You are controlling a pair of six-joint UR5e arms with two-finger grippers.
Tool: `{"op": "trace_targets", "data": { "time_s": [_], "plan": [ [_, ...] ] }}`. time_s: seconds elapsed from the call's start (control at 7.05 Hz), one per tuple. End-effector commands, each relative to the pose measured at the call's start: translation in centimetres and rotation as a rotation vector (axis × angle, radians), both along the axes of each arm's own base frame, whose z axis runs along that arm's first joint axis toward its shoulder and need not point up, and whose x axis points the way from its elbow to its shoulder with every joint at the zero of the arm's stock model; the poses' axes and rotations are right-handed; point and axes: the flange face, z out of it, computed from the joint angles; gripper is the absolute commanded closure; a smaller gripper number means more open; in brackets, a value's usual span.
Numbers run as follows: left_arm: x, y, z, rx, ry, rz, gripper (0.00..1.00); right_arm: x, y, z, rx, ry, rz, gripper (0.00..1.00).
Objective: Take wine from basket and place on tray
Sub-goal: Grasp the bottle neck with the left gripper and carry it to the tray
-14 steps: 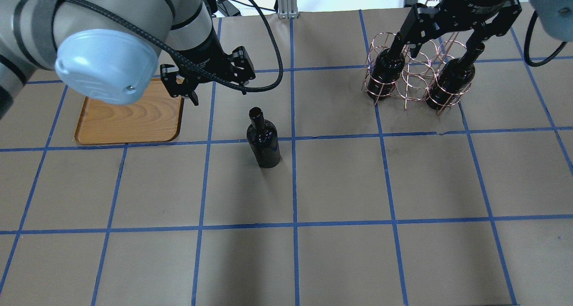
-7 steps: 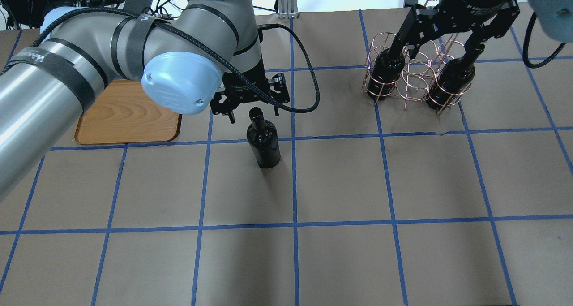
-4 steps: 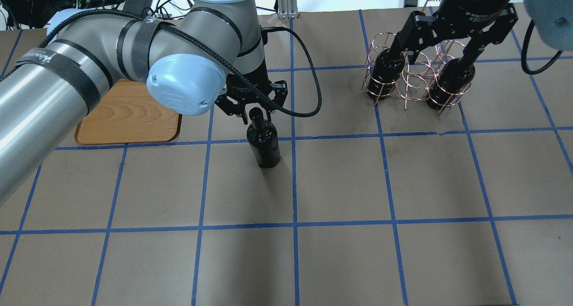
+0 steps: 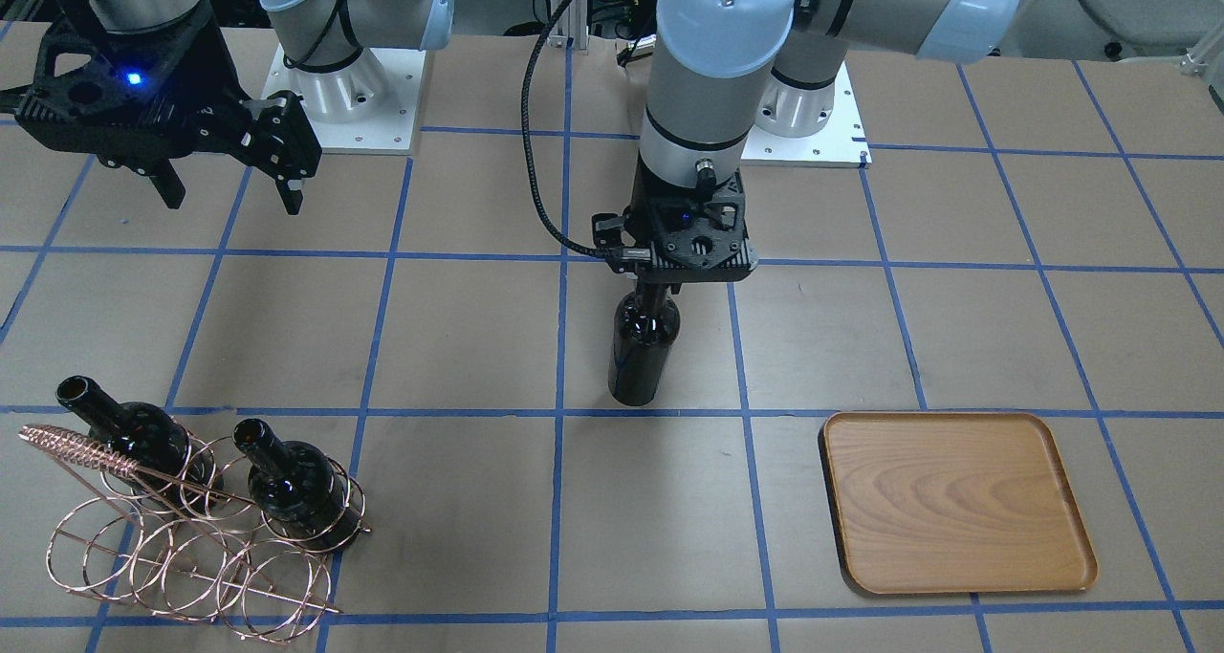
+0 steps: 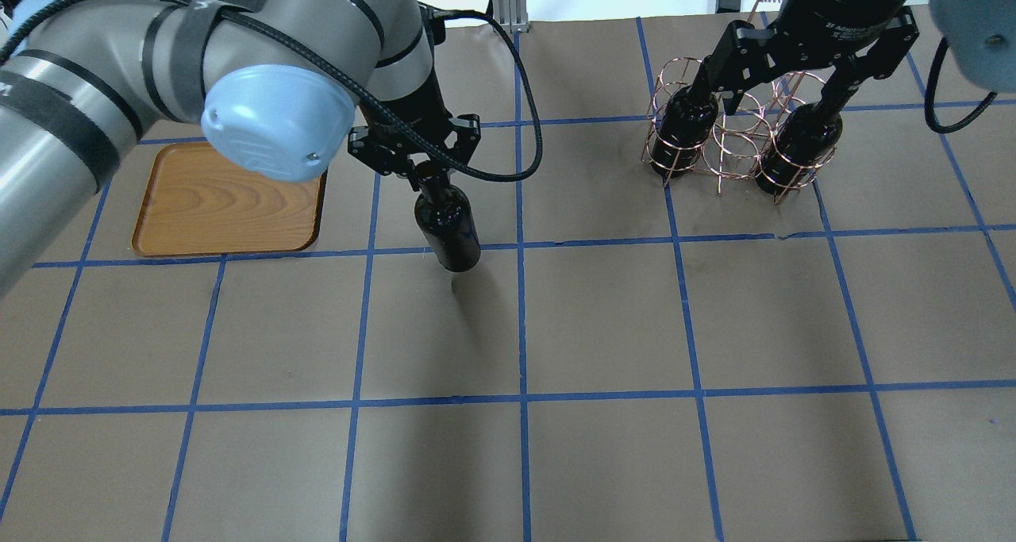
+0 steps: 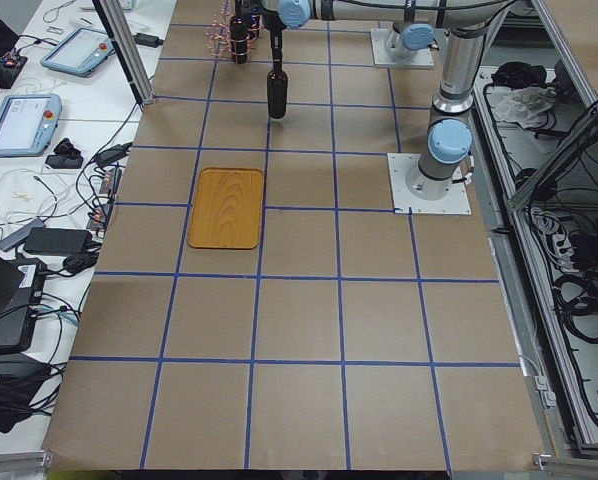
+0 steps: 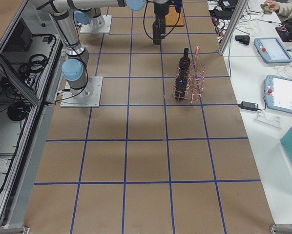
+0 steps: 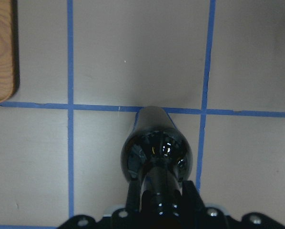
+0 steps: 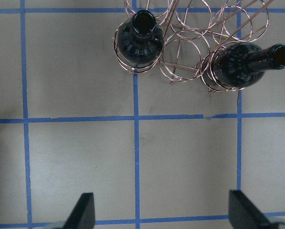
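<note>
My left gripper [image 5: 422, 171] is shut on the neck of a near-black wine bottle [image 5: 449, 226] and holds it upright just above the table, right of the wooden tray [image 5: 226, 201]. The front view shows the same gripper [image 4: 660, 288], bottle [image 4: 641, 347] and tray [image 4: 956, 500]. In the left wrist view the bottle [image 8: 157, 150] hangs between my fingers [image 8: 133, 193]. The copper wire basket [image 5: 734, 141] holds two more bottles [image 5: 683, 125] [image 5: 798, 149]. My right gripper [image 5: 782, 98] is open and empty above bare table beside the basket; the right wrist view shows the basket [image 9: 185, 52] off to one side.
Brown paper with a blue tape grid covers the table [image 5: 603, 328]. The tray's surface is bare. The left arm's elbow [image 5: 274, 121] hangs over the tray's right edge in the overhead view. Both robot bases [image 4: 344, 108] stand at the far side.
My left gripper moved from beside the tray to the standing bottle, shut on its neck, and lifted it a little toward the tray. The right gripper stayed open beside the basket.
</note>
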Motion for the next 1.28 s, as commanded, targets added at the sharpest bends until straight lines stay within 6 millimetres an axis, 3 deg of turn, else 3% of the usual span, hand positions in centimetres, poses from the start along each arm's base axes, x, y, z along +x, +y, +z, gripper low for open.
{"op": "trace_targets", "data": {
  "time_s": [0.0, 0.28, 0.57, 0.71, 1.13],
  "plan": [
    [9.6, -3.1, 4.4, -0.081, -0.034, -0.031, 0.99, 0.0, 0.0, 0.1, -0.005, -0.008, -0.015, 0.00],
    [22.0, -5.2, 5.9, -0.087, -0.065, -0.123, 0.99, 0.1, 0.0, 0.3, -0.010, -0.006, -0.003, 0.00],
    [32.9, -6.2, 2.8, -0.032, -0.066, -0.169, 1.00, 0.2, 0.0, 0.4, -0.009, -0.014, -0.005, 0.00],
    [36.1, -6.1, 1.8, -0.024, -0.031, -0.142, 1.00, 0.2, 0.0, 0.4, -0.009, -0.018, -0.008, 0.00],
    [36.7, -7.9, 1.2, -0.097, -0.040, -0.148, 1.00, 0.1, 0.1, 0.2, -0.005, -0.014, -0.010, 0.00]
  ]
}}
